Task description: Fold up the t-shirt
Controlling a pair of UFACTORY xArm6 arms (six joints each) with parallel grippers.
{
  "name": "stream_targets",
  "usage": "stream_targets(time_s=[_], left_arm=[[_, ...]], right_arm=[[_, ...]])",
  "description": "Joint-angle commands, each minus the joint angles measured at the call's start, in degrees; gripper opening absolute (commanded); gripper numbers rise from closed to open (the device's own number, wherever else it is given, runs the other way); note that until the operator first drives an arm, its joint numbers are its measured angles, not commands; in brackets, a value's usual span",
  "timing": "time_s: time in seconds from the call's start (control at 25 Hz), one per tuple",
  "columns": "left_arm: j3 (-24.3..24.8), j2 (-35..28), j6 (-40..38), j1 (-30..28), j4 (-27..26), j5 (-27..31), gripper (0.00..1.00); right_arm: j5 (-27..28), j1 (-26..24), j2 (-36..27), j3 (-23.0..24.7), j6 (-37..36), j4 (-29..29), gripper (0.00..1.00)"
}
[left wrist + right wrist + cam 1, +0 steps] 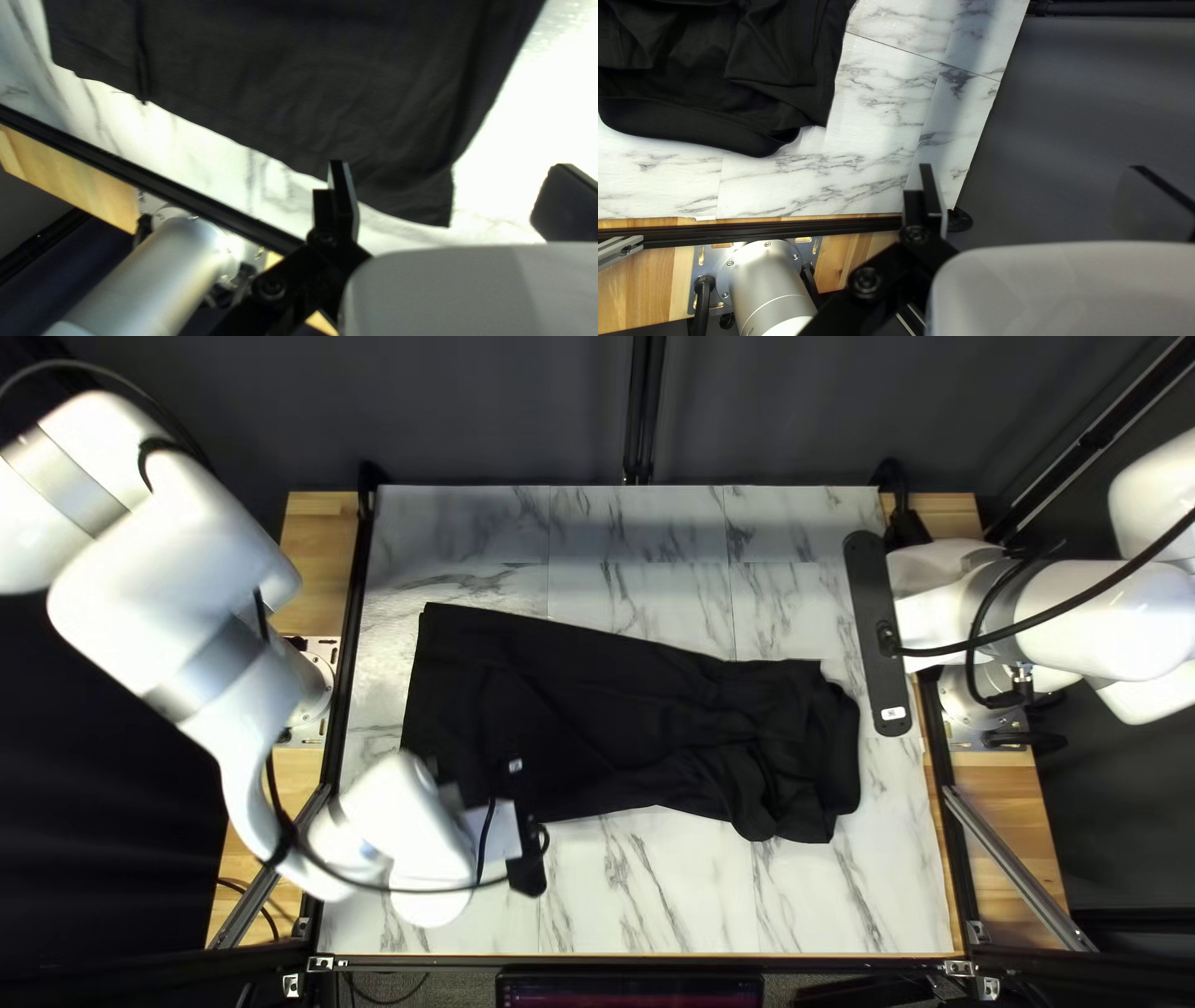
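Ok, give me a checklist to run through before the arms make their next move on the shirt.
1. Left gripper open, nothing held: ok.
2. Right gripper open, nothing held: ok.
3. Shirt smooth throughout: not ok, it is bunched and wrinkled toward the right of the top left view.
4. Right gripper over the cloth: not ok, it is off to the side, near the edge of the table.
5. Left gripper low enough to pinch the hem: cannot tell.
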Motion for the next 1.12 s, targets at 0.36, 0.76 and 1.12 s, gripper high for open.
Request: stream_targets(time_s=[0.36, 0.76, 1.12], left_arm=[[5.6, 0.0, -0.6, 1.8, 0.8, -8.0, 0.98], [9.4, -1.6, -2.1, 3.5, 0.1, -11.5, 0.0], [10.4, -8.5, 2.7, 7.1, -0.1, -4.6, 0.0]], right_arm=[[0.0, 0.0, 0.0, 0.0, 0.0, 0.0, 1.0], [0.0, 0.0, 0.0, 0.0, 0.0, 0.0, 1.0], [0.0, 0.0, 0.0, 0.0, 0.0, 0.0, 1.0]])
